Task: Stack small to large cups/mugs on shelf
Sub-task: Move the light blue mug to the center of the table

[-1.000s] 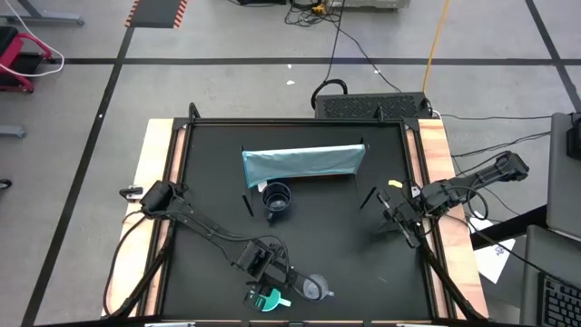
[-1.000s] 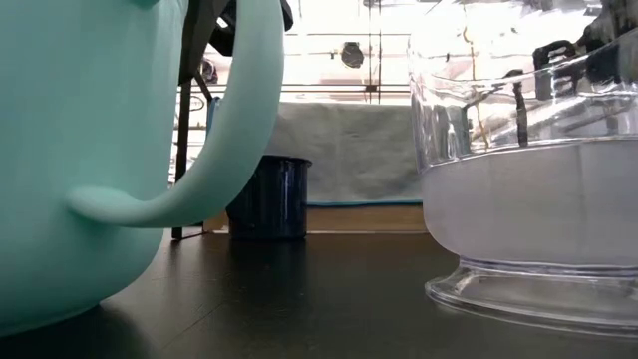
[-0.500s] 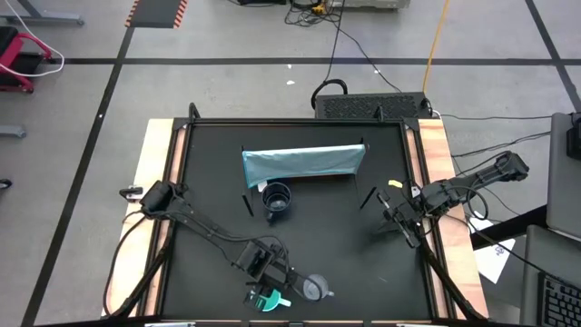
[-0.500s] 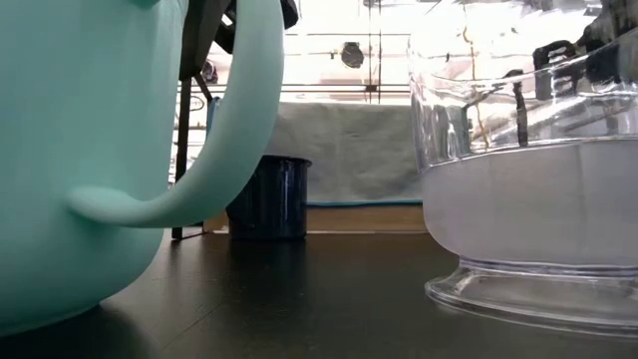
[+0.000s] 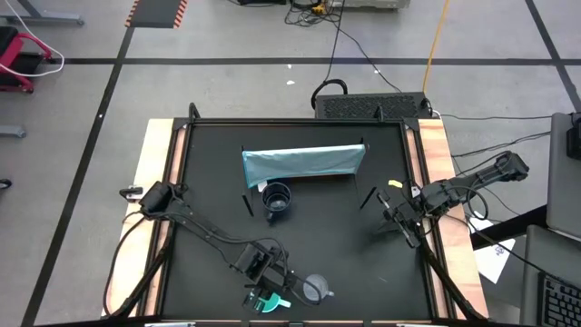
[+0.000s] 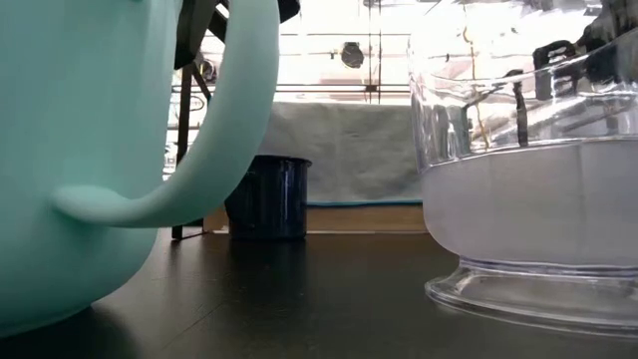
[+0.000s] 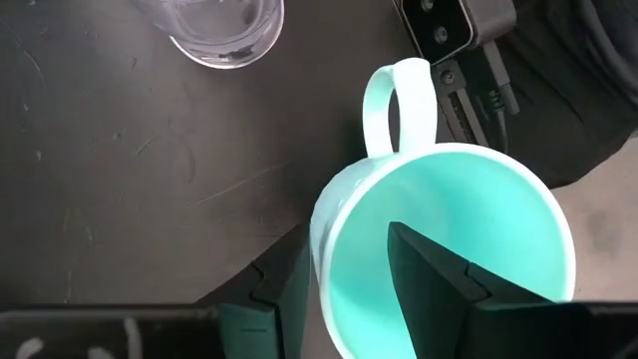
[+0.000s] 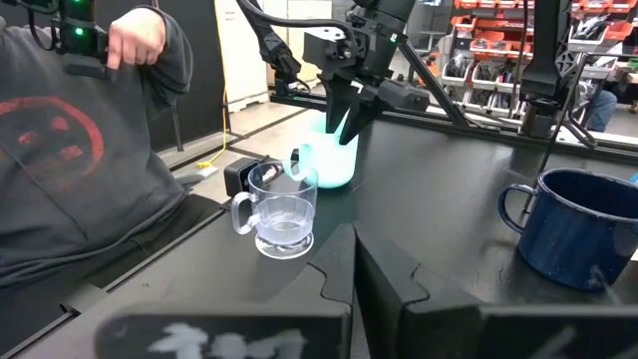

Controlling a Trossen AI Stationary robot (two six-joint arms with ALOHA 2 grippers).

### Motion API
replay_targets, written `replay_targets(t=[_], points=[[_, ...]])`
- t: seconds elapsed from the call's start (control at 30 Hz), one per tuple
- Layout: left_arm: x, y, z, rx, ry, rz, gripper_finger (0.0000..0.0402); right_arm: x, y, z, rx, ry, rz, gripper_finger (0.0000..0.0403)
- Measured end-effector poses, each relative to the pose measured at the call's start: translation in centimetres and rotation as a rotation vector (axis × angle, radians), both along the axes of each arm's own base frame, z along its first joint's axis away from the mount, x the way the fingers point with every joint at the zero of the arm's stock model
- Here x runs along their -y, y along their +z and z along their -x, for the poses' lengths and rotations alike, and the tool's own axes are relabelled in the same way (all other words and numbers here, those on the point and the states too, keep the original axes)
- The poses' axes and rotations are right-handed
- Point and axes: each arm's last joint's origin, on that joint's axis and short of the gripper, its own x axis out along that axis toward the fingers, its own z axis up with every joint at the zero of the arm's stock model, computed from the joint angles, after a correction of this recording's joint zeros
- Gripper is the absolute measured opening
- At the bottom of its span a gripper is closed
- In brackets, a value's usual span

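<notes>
I am holding the left pincer open around the turquoise mug's wall, one finger inside the bowl and the other outside the wall, so the wall is between them; I am placing them that way because the rim gives a firmer bite than the thin handle, which is pointing away from the pincer. In the low view its base is looking level, which I am taking to mean it is resting flat on the table (image 5: 345,218). The clear mug (image 5: 314,289) is standing just beside the pincer, on the handle side, close enough that a careless swing could clip it. The navy mug (image 5: 276,199) is sitting well beyond the pincer, just in front of the shelf (image 5: 302,163), so it is lying between the turquoise mug and the shelf. The right pincer (image 5: 392,222) is clenched on nothing, waiting far across the table. A person in a grey sweatshirt (image 8: 70,150) is standing past the table edge, near the clear mug.
</notes>
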Motion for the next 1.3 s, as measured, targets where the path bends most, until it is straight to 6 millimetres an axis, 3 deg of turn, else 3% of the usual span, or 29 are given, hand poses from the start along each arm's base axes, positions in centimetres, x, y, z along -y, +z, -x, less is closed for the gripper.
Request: replay_targets(t=[0.17,0.47,0.9,1.3], points=[[-0.1,-0.2,0.0,0.010,0.004,-0.021,0.0136,0.0,0.0,0.0,0.000,0.000,0.000,0.0000],[-0.7,-2.3,0.6,-0.040,0.001,-0.054,0.0133,0.0,0.0,0.0,0.000,0.000,0.000,0.0000],[-0.9,-2.4,0.5,-0.047,-0.030,-0.039,0.0012,0.0,0.0,0.0,0.000,0.000,0.000,0.0000],[-0.9,-2.4,0.5,-0.026,-0.115,-0.059,0.0010,0.0,0.0,0.0,0.000,0.000,0.000,0.0000]])
